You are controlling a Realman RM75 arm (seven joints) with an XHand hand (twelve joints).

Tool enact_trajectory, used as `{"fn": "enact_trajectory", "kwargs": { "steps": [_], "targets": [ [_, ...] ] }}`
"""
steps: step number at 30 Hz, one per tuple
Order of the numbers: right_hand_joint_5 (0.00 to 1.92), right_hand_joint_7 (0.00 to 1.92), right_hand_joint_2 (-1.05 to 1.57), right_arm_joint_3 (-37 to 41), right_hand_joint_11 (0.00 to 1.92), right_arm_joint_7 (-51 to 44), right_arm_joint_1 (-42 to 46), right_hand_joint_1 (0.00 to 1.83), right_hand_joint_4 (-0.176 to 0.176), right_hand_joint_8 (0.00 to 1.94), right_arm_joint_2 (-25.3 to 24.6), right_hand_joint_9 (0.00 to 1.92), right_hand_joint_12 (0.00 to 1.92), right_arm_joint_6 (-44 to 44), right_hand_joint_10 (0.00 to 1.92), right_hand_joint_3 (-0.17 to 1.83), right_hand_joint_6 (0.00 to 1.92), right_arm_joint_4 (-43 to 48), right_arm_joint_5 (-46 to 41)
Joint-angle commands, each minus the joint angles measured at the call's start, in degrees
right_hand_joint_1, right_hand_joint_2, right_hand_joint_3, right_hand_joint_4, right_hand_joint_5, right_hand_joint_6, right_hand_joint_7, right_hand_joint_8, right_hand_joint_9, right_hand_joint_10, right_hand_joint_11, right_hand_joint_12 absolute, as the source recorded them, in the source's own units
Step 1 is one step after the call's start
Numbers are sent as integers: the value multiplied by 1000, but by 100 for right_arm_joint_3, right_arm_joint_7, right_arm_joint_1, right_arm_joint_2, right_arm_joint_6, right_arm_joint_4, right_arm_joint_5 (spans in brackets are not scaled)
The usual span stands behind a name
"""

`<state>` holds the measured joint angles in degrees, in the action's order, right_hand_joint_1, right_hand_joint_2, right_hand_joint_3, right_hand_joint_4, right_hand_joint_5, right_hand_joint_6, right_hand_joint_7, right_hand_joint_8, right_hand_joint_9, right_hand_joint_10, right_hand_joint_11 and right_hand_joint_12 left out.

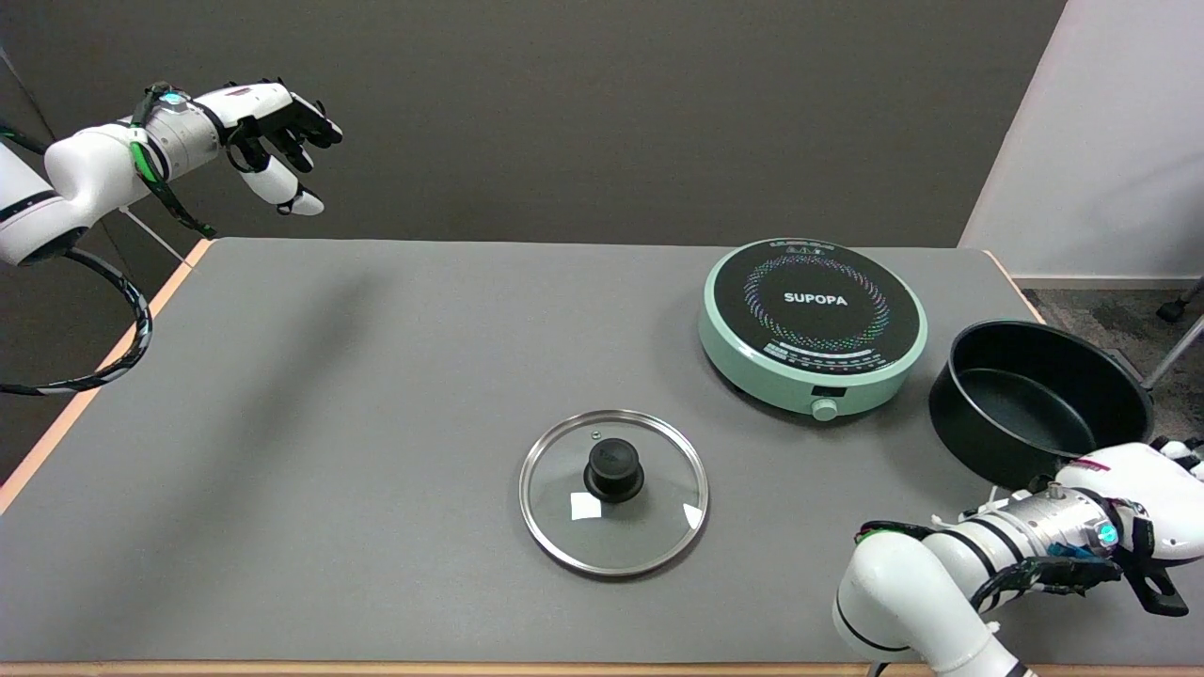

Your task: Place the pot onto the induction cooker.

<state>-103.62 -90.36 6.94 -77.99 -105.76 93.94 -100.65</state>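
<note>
At lower right, the right hand (1152, 494) is gripping the handle of one black round metal pot (1039, 400), handle pointing toward the bottom-right corner, beside one mint-green round induction cooker (813, 324).

A single head view looked down and across the bench (376, 376) from above its near side, facing the dark back wall (564, 113), set far enough to take in the whole top beyond the right hand (1143, 494)

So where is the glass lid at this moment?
In the head view the glass lid lies flat on the table, near its front edge, left of and nearer the camera than the induction cooker.
</note>
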Motion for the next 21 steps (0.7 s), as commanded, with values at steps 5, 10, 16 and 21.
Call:
{"fn": "enact_trajectory", "kwargs": {
  "steps": [5,10,16,21],
  "targets": [
    [246,246,-866,32,246,21,-65,1203,46,246,38,246,246,0,246,1664,246,-21,-182],
    [504,504,-738,70,504,21,-74,1203,176,504,38,504,504,0,504,1622,504,-21,-182],
    [926,926,-563,88,926,14,-74,1174,44,926,46,926,926,0,926,1571,926,-21,-182],
    [1000,1000,-413,88,1000,-26,-74,1160,25,1000,46,1000,1000,0,1000,1277,1000,-21,-182]
  ]
}}
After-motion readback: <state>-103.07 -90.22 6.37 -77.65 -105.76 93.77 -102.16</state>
